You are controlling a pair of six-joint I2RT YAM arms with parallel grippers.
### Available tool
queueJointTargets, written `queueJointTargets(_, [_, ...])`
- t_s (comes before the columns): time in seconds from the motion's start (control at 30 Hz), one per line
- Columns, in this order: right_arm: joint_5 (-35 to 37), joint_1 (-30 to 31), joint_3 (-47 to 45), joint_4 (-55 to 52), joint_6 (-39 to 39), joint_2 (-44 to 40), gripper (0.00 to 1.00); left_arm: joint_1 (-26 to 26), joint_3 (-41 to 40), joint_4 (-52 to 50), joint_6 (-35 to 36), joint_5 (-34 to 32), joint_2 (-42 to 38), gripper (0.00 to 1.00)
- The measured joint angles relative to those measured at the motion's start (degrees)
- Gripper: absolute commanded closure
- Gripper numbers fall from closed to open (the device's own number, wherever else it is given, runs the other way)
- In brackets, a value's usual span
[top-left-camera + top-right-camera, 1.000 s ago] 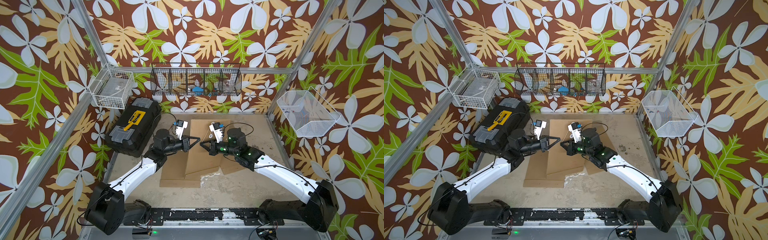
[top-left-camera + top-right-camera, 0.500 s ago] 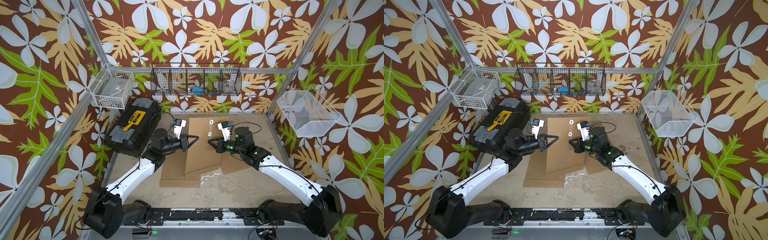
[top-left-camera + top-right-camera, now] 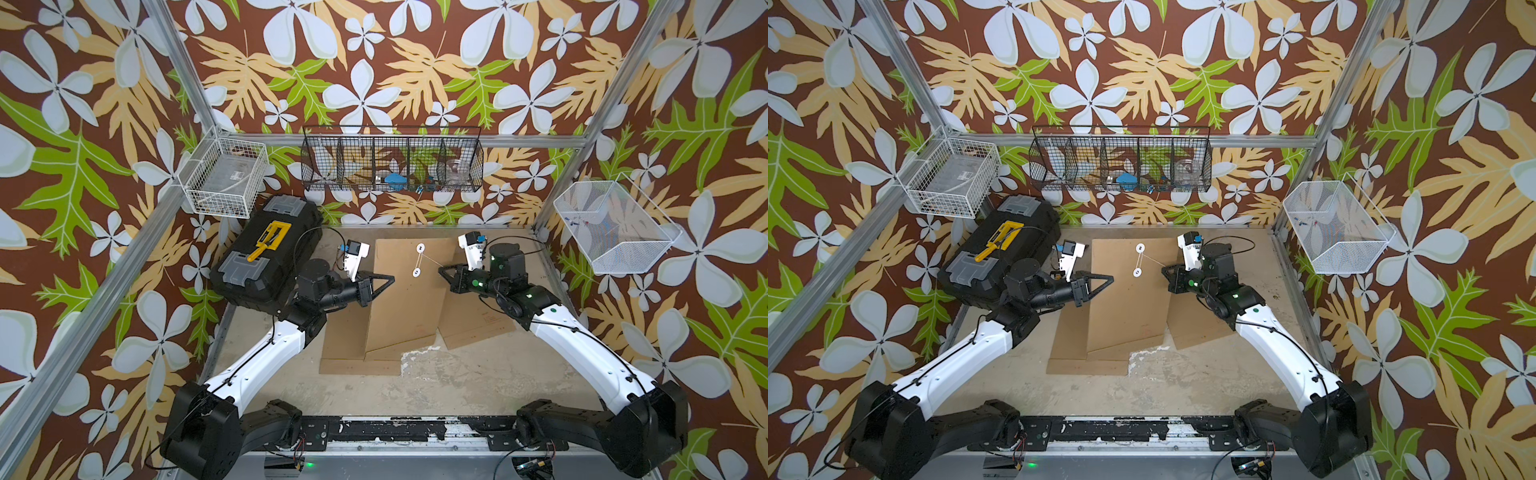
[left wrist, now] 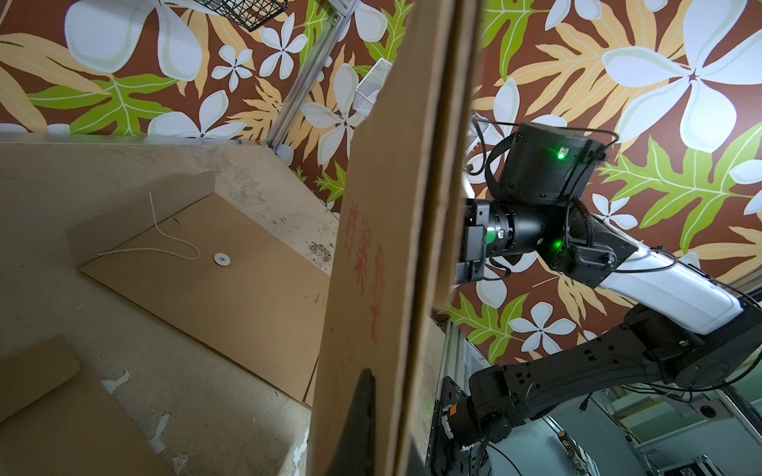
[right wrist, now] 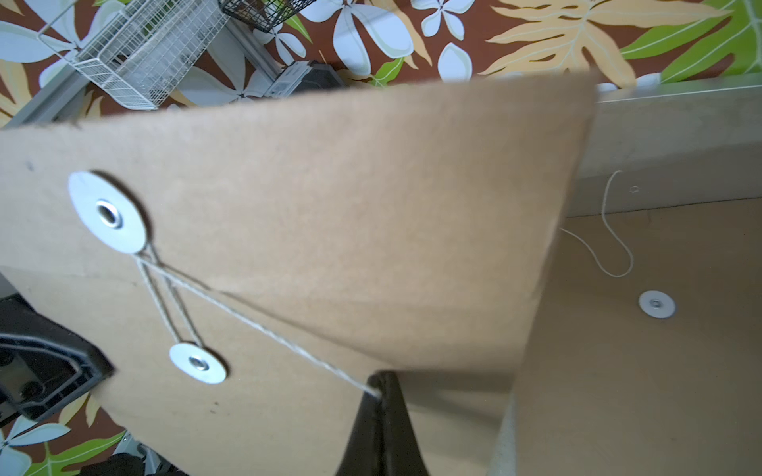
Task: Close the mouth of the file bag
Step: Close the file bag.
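You are holding the bag raised over the far middle of the table, left gripper pinching its left edge, right gripper pinching the string running taut from its upper disc.

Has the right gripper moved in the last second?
Yes. The right gripper, shut on the string, has moved rightward toward the white mesh basket.

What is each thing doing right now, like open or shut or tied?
file bag: held up at a tilt, flap folded shut.
string: looped on the file bag, pulled tight.
left tool: shut on the file bag's edge.
right tool: shut on the string.
toolbox: lid closed.
other file bag: lying flat, its own cord loose.
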Motion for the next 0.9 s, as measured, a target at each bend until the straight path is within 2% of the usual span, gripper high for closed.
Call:
queueJointTargets(0.43, [6.2,0.0,6.8,-6.3,-3.9,-0.3,1.0,0.1,-0.6,-1.2,1.0,0.4,0.3,1.0])
queueJointTargets(0.9, [10.8,0.5,18.6,-9.4,-6.7,8.6,1.0,-0.5,-2.0,0.0,0.1,1.0,0.3,1.0])
